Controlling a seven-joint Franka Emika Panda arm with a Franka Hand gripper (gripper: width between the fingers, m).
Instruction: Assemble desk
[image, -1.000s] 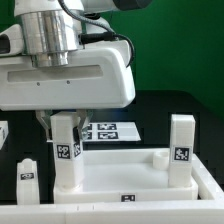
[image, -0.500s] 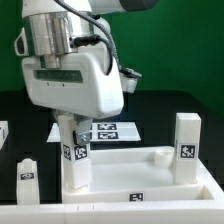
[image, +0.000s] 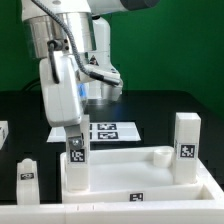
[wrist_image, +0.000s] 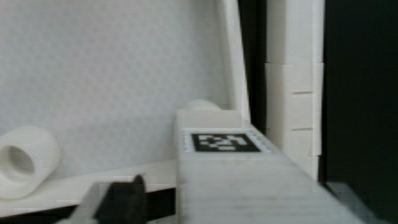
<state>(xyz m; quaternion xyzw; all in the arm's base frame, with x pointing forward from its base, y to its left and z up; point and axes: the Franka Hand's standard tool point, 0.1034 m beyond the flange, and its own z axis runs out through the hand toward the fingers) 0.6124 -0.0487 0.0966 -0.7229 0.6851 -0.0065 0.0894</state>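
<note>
White plastic leg (image: 76, 160) stands upright in the corner of the panel (image: 140, 180) at the exterior view's left, directly beneath the hand (image: 73, 130). The hand is letting go of its top, and the leg's long axis runs vertical, in line with the wrist.

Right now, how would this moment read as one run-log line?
jaws: letting go of first leg | first leg: upright at panel corner | second leg: upright at another corner | loose leg: standing apart, off panel
</note>
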